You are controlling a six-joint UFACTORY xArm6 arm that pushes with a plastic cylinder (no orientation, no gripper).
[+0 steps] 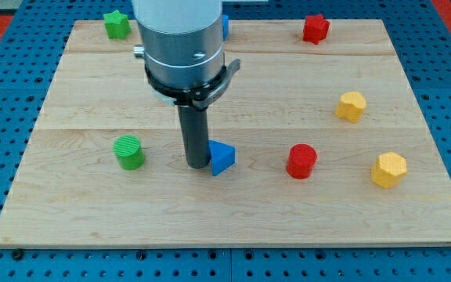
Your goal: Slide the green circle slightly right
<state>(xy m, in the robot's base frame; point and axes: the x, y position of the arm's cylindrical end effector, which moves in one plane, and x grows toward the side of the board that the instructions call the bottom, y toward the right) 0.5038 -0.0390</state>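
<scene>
The green circle (129,151) is a round green block on the wooden board (233,211), at the view's left, below the middle. My tip (196,164) rests on the board to the right of the green circle, with a clear gap between them. A blue triangle (221,157) sits right against the tip's right side. The arm's wide grey body hangs above the tip and hides part of the board's top.
A green star (117,24) lies at the top left. A blue block (225,25) peeks out behind the arm. A red star (315,28) is at the top right. A yellow block (351,106), a red cylinder (301,161) and a yellow hexagon (388,169) lie to the right.
</scene>
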